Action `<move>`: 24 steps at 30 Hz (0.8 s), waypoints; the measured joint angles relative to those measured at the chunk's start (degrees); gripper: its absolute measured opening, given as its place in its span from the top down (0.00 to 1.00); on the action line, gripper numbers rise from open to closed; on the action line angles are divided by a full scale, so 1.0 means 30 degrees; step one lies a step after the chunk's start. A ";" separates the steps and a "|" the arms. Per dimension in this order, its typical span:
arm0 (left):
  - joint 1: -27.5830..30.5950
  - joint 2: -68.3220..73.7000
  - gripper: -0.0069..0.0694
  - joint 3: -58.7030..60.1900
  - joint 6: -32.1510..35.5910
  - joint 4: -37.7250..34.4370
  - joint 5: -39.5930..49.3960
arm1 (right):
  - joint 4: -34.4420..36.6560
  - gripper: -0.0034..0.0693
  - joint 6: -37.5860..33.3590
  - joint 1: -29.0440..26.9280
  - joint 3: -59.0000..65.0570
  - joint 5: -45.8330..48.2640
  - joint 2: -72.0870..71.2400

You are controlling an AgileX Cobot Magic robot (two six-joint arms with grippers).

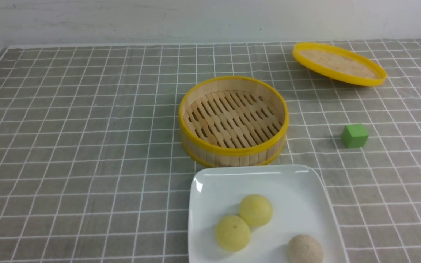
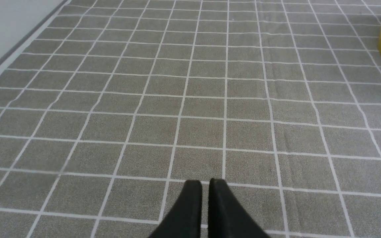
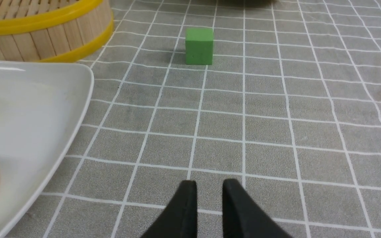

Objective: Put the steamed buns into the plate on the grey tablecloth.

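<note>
Three steamed buns sit in the one white plate (image 1: 210, 190): two pale yellow ones, the first yellow bun (image 1: 255, 209) touching the second yellow bun (image 1: 232, 232), and a single beige bun (image 1: 305, 249) at the plate's near right corner (partly cut off by the picture's edge). One bamboo steamer basket (image 1: 233, 120) stands just behind the plate, with nothing inside it. One yellow-rimmed lid (image 1: 338, 64) lies well behind the plate, to the right. One green cube (image 1: 355, 135) rests right of the basket. One grey tablecloth (image 1: 79, 146) lies under all of these.
</note>
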 joint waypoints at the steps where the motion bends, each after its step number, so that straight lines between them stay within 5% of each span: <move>1: 0.0077 0.0000 0.83 0.0000 0.0000 0.0000 0.0000 | 0.0000 0.75 0.0000 0.0000 0.0000 0.0000 0.0000; 24: 0.0549 0.0000 0.81 0.0000 0.0000 -0.0040 0.0017 | 0.0000 0.71 -0.0040 0.0000 0.0000 0.0000 0.0000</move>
